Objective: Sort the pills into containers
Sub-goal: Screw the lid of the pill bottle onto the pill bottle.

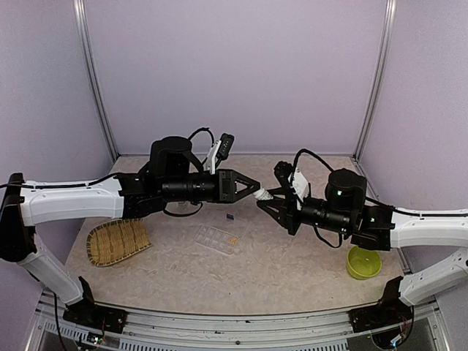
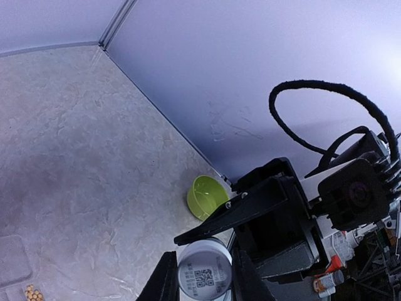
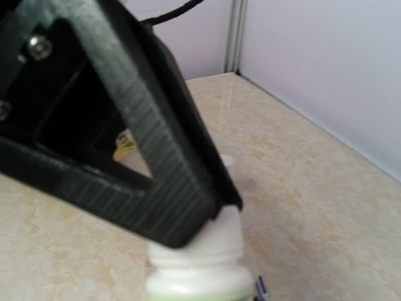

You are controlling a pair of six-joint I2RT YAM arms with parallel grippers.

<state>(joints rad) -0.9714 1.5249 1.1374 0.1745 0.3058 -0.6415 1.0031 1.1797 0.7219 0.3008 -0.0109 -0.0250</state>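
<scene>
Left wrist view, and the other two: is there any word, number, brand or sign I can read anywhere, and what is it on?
No text reads as words in any view.
On the white bottle: a square scan code on its round end, with tiny print beneath, too small to read.
On the clutter at the left wrist view's lower right edge: orange-marked labels, blurred.
On the green bowl: no marking shows.

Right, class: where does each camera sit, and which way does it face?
Top external: high behind the bases, looking down at the table; left arm and right arm show.
Left wrist: looks along the left pincer at the white bottle; right arm beyond.
Right wrist: looks close at the bottle; only the left pincer shows.
Shared: all three see the bottle.
</scene>
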